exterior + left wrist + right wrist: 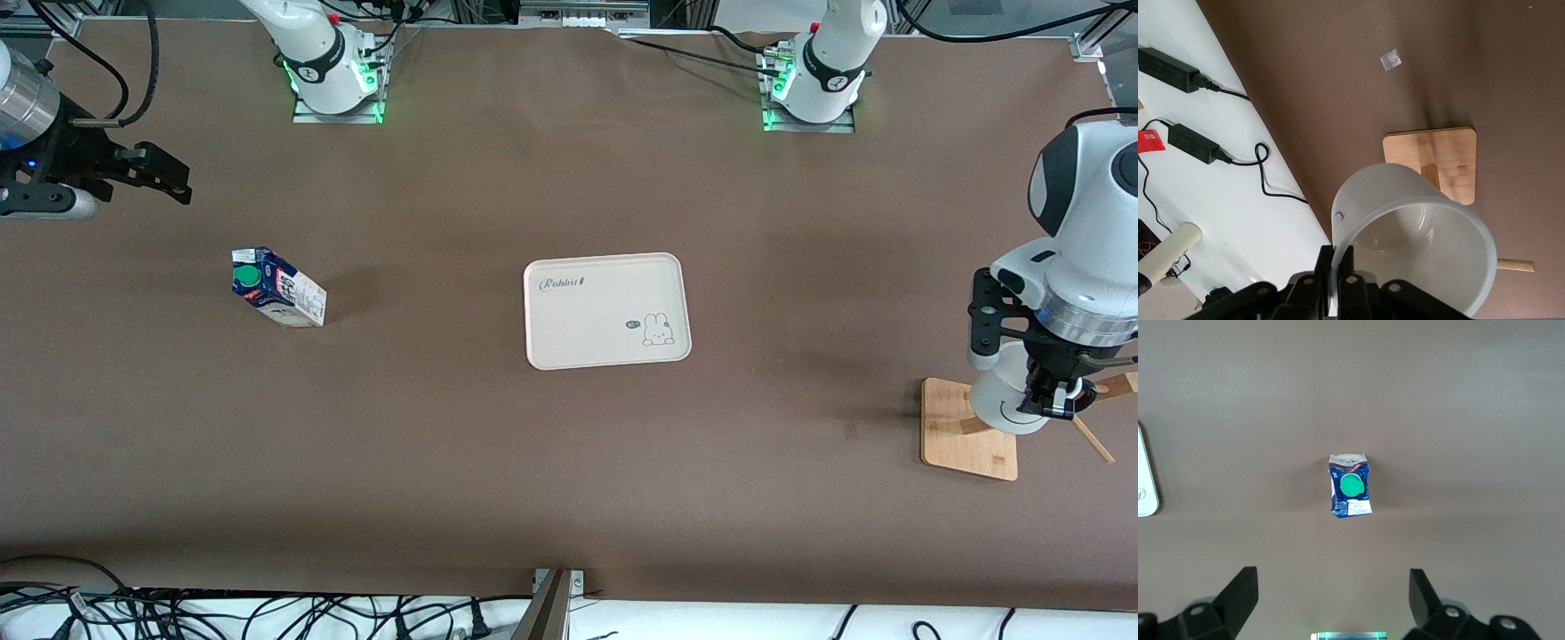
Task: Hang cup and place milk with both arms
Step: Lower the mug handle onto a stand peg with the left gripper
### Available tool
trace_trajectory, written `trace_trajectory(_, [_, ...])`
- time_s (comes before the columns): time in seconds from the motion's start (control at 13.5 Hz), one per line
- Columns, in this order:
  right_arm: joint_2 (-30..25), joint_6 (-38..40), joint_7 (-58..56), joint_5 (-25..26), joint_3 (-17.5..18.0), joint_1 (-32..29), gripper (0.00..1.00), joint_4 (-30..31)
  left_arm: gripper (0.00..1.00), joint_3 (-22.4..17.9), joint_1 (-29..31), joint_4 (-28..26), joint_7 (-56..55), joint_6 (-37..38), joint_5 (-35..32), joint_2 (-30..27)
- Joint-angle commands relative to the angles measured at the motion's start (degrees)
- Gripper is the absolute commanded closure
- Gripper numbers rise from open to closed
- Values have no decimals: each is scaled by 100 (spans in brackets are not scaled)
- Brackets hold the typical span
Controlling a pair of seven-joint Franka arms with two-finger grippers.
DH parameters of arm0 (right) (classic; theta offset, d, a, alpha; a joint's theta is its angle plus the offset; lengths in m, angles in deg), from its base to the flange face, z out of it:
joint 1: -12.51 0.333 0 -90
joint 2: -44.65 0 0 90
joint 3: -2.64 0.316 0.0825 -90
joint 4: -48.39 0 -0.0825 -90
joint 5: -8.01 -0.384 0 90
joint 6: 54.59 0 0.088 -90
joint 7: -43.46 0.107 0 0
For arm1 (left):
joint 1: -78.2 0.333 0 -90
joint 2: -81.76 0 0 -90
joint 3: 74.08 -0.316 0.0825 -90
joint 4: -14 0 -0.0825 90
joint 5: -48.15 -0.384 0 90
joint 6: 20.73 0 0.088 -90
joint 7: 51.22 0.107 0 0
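Left arm reaching down at its own end of the table, wrist tilted, left gripper pointing down at a slant, fingers pinched together on a thin wall. Right arm held high at its own end, wrist pointing down, right gripper up in the air with fingers spread wide, nothing between them.

We see the brown surface carrying the milk mid-left, a tray center, a wooden stand lower right.
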Motion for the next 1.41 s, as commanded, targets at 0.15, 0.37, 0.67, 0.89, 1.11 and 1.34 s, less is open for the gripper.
trace_trajectory(0.15, [62,130,-104,65,23,-10,0,-167,90,10,196,-315,374,246,37,-163])
trace_trajectory(0.37, [62,130,-104,65,31,-1,0,-176,51,-34,196,-315,455,291,37,-155])
trace_trajectory(0.67, [62,130,-95,65,23,-10,0,-167,0,-86,257,-324,412,335,89,-146])
trace_trajectory(0.89, [62,130,-104,65,23,-10,0,-167,0,-78,319,-271,324,361,545,-216])
trace_trajectory(1.11, [53,130,-95,65,23,-10,0,-167,0,-217,337,-253,-552,510,1265,-426])
trace_trajectory(1.34, [53,87,-77,65,31,-1,0,-176,0,-236,328,-288,-2350,939,1487,-698])
